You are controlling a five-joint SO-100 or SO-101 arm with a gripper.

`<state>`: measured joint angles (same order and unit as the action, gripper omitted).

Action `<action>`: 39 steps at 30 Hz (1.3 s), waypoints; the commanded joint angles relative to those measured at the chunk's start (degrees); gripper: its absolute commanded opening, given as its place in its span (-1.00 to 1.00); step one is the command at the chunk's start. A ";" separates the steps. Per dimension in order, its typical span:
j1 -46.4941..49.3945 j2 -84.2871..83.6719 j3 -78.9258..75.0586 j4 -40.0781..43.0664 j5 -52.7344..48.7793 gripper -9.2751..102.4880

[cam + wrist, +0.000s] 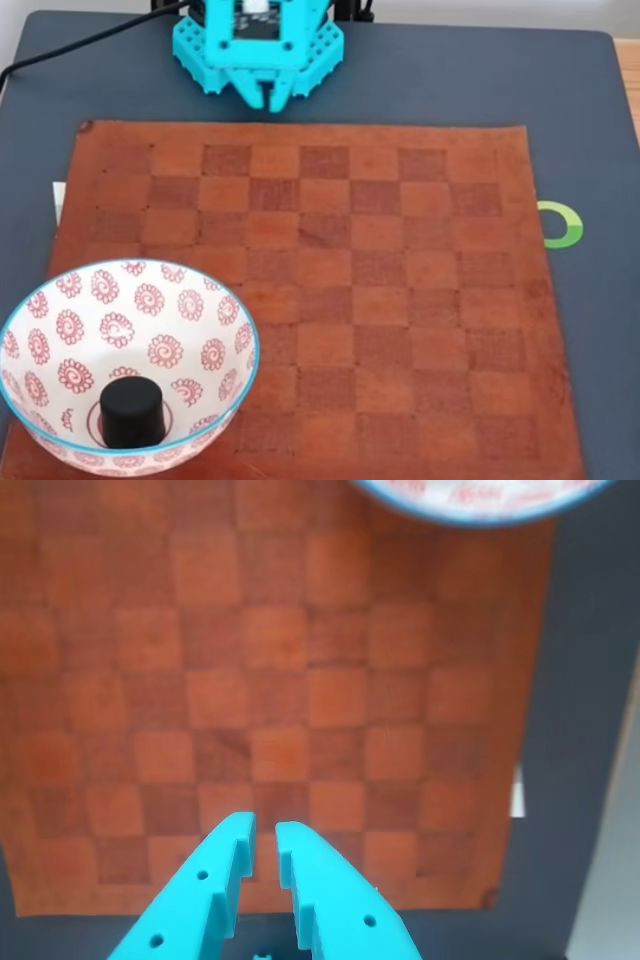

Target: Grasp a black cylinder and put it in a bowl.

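Your black cylinder [131, 409] already stands upright in the bowl [60, 300] — far across the board [400, 300] from your end effector [268, 98], nearly closed and holding nothing

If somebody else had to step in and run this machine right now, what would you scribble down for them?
End effector: empty, fingers nearly closed with a thin gap between them, pulled back to the far edge of the checkered board in the fixed view, near the arm's base.
Black cylinder: standing upright inside the bowl, on the red rings at its centre.
Bowl: sitting on the near left corner of the board in the fixed view; its rim shows at the top of the wrist view.
Done: cylinder is in the bowl.
Left: nothing that I can see; the job looks finished.
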<state>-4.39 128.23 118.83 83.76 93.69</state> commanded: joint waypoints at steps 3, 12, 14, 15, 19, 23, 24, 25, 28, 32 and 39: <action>-2.81 10.99 12.30 -4.39 3.25 -0.82; -5.01 23.20 29.53 -9.23 7.29 -0.82; -5.01 26.46 33.40 -11.51 8.00 -0.82; -5.01 28.12 35.16 -12.39 8.09 -0.82; -5.01 34.72 41.31 -15.03 7.91 -0.82; -5.01 41.84 46.49 -15.47 7.91 -0.82; -5.01 43.77 47.81 -15.47 7.91 -0.82; -5.01 45.70 49.22 -15.47 7.91 -0.82; -4.75 51.59 52.38 -14.85 7.91 -0.82; -4.31 57.39 54.05 -14.59 7.03 -0.82; -4.22 62.40 58.54 -15.47 6.94 -0.82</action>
<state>-8.70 188.88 176.92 68.99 100.90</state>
